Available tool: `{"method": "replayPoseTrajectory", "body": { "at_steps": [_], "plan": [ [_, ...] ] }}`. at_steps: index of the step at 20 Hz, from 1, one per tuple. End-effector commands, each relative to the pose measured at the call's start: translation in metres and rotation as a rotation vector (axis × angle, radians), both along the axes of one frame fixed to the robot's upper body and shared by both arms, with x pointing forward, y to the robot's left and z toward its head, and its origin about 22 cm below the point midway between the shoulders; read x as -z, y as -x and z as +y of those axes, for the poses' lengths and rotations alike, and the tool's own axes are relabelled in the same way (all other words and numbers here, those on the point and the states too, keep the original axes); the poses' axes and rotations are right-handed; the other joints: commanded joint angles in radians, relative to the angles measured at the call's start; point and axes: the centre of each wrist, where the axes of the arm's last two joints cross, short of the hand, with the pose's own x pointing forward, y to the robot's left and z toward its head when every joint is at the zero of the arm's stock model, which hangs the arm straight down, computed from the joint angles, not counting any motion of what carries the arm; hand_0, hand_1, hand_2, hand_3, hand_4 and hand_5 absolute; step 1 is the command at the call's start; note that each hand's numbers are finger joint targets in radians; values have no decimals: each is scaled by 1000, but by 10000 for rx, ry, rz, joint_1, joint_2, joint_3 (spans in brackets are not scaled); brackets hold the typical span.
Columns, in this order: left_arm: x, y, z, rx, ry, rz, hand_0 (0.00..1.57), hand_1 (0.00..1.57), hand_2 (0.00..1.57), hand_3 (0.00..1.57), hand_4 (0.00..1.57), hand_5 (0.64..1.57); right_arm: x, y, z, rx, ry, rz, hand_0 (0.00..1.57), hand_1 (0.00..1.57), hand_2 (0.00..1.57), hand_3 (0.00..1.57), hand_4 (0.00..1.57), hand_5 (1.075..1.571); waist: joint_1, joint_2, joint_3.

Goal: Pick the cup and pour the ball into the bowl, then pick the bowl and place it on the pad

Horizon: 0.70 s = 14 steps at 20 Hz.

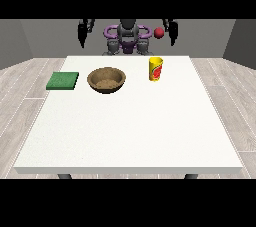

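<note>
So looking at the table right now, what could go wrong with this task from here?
The red ball shows above the yellow cup, beside the hand at the view's right, so it may miss the cup and leave nothing to pour. The cup is narrow and upright; a sideways bump could tip it. The wooden bowl is wide, perhaps awkward to carry to the green pad.

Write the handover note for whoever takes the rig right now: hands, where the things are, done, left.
Hands: the hand at the view's left and the hand at the view's right are both raised at the robot's sides, away from the table, holding nothing.
Things: the yellow cup stands upright on the white table. The brown bowl sits to its left in the view, the green pad further left near the edge. The red ball shows in the air above the cup, beside the hand at the view's right.
Done: nothing.
Left: pick the cup, pour, move the bowl onto the pad.
</note>
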Motion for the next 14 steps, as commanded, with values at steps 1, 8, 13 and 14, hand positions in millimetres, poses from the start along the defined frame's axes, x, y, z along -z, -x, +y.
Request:
{"method": "replayPoseTrajectory", "body": {
  "at_steps": [1,8,13,14],
  "plan": [
    [-17,-1,4,30,-201,-282,0,0,0,0,0,1557,-18,-2,-4,-22,187,-302,0,0,0,0,0,1569,-13,-1506,-15],
    [-59,-12,32,-463,1694,31,0,0,0,0,0,1558,-27,15,-64,-143,-570,517,0,0,0,0,0,1569,-389,-2174,-10],
    [-67,-17,73,-979,1392,-1062,0,0,0,0,0,1548,-60,9,-84,-474,-752,-982,0,0,0,0,0,1571,-600,-752,-20],
    [-59,-5,60,-380,1517,-1378,0,0,0,0,0,1547,-31,18,-109,143,-636,-1021,0,0,0,0,0,1570,40,-491,-16]
  ]
}}
